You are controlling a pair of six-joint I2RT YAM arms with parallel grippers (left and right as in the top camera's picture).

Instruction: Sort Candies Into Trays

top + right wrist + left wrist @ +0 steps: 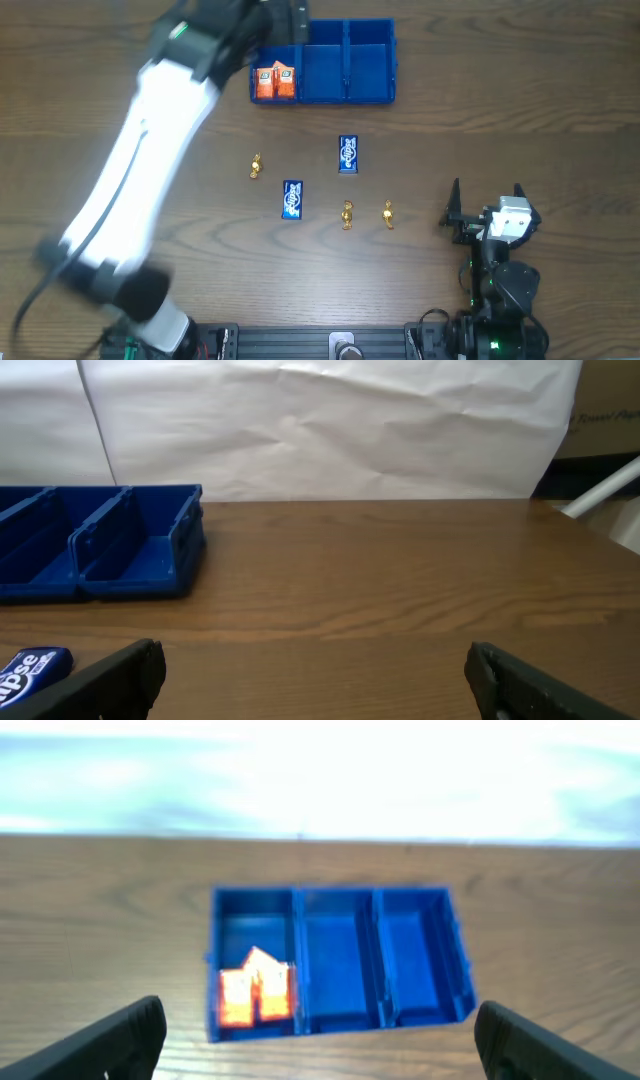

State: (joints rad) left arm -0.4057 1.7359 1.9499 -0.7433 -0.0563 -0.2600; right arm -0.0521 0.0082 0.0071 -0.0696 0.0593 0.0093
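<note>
A blue three-compartment tray (pixel 345 96) stands at the far middle of the table. Its left compartment holds three orange candies (pixel 275 82). In the left wrist view my left gripper (pixel 320 1015) hangs open and empty above the tray (pixel 338 960), facing the orange candies (pixel 256 992). Two blue candies (pixel 348 154) (pixel 293 199) and three gold candies (pixel 256 166) (pixel 347 214) (pixel 387 214) lie on the wood nearer the arms. My right gripper (pixel 487 190) rests open and empty at the right, well above the table, apart from the candies.
The left arm (pixel 150 150) slants across the table's left side, raised above it. The right wrist view shows the tray's end wall (pixel 140 570), one blue candy (pixel 30 670) and bare wood ahead of the right gripper (pixel 315 660). White sheeting stands behind the table.
</note>
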